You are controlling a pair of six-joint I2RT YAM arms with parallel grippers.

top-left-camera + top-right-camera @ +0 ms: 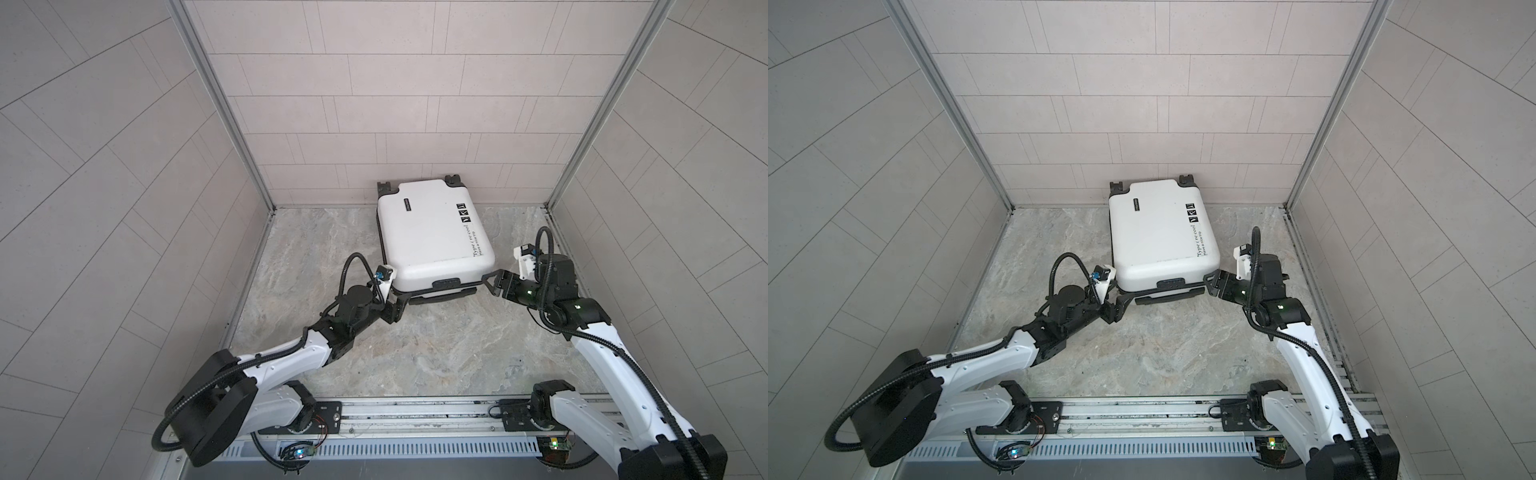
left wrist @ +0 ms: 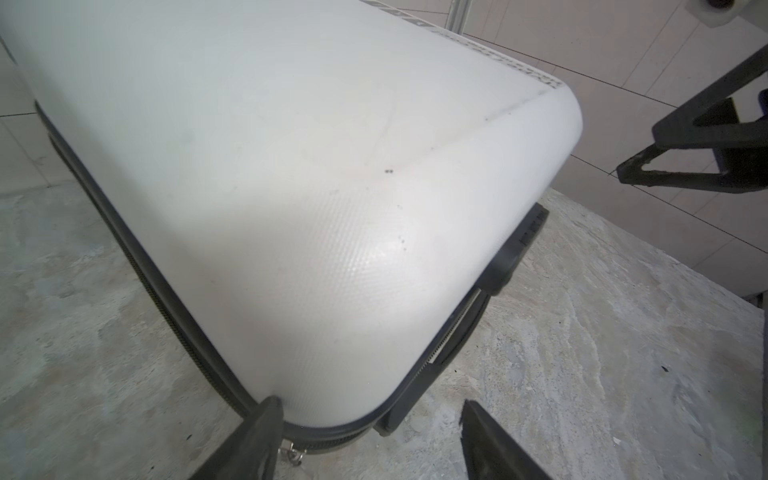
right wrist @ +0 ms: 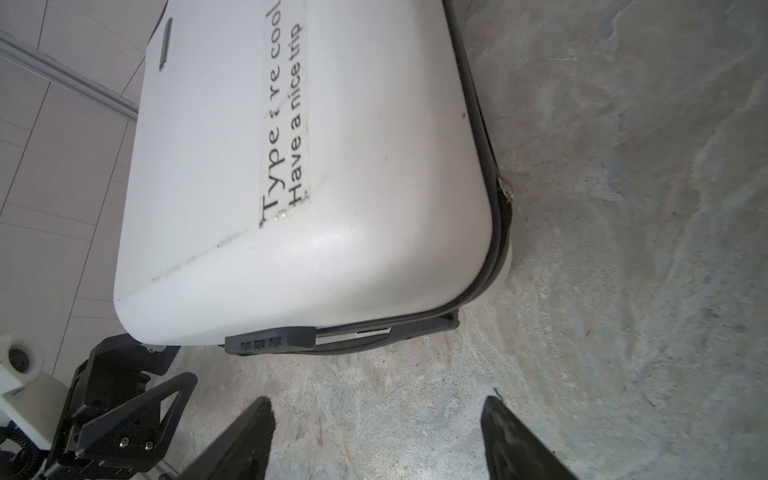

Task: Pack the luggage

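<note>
Luggage: the luggage [image 1: 432, 237] lies flat on the bench [image 1: 415, 357] with its printed white shell up. In both top views I see it toward the back, a little right of centre.
Far end: its black wheels [image 1: 453, 181] are at the back wall [image 1: 415, 124]. I cannot tell whether they touch it.
Near end: the black handle [image 1: 444, 296] and the combination lock [image 3: 270, 341] face my arms.
Shells: the two halves are down on each other, with black zipper trim around the seam. I cannot tell whether the zipper is run all the way round.
Lettering: a strip reading "Have a nice trip" [image 3: 297, 124] runs along the top shell on the right arm's side.
Left jaws: they are apart, at the near left corner of the case. In the left wrist view one finger [image 2: 253, 436] sits against the zipper trim at that corner, next to a metal zipper pull [image 2: 291, 454]. The other finger stands clear over bare bench, so nothing is clamped.
Right jaws: they are apart, just off the near right corner. I see only bare bench between the fingers [image 3: 515, 440].
Side seam: a second zipper pull [image 3: 506, 193] sits on the seam on the right arm's side.
</note>
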